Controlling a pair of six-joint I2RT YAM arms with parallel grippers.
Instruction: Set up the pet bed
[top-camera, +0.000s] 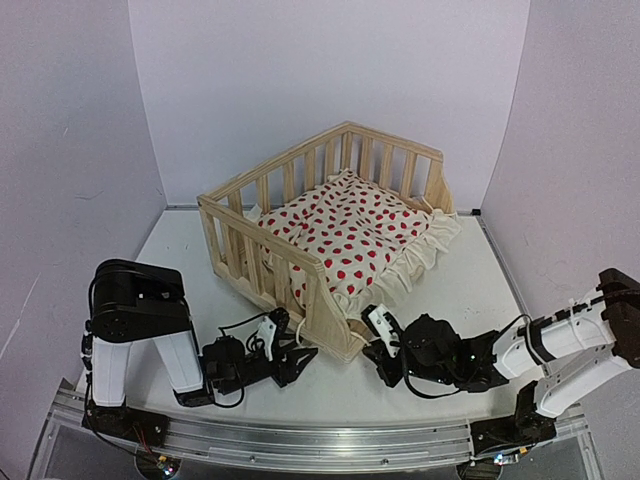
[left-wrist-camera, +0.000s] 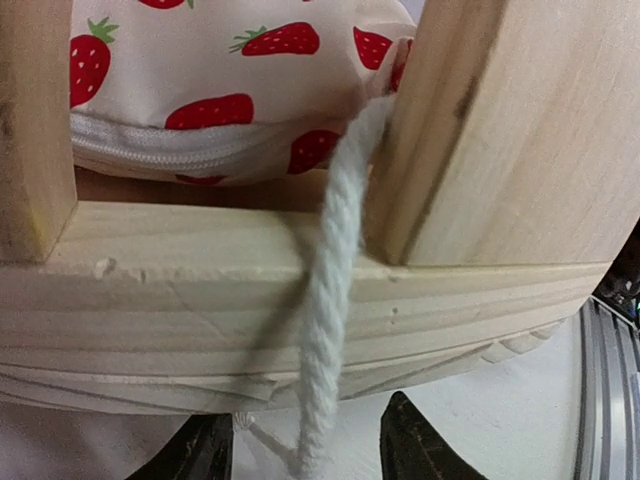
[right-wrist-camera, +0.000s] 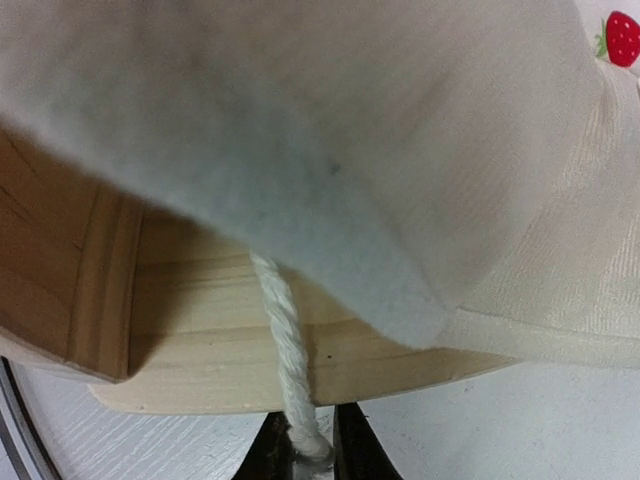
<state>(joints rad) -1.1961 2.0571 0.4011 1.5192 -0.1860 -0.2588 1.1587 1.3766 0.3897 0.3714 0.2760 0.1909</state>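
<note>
Bed (top-camera: 255, 245) centred on table (top-camera: 470, 295), cushion (top-camera: 350, 230) inside. Left gripper (left-wrist-camera: 305, 442) at near rail, fingers spread, cord (left-wrist-camera: 332, 260) hanging between them. Right gripper (right-wrist-camera: 310, 442) pinching second cord (right-wrist-camera: 285, 350) under the ruffle

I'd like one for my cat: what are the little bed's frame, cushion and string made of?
The frame: looks like pale unfinished wood, visible grain and dents. The cushion: soft woven fabric, strawberry print, ruffled edge, probably cotton. The tie string: white twisted cord, likely cotton.
</note>
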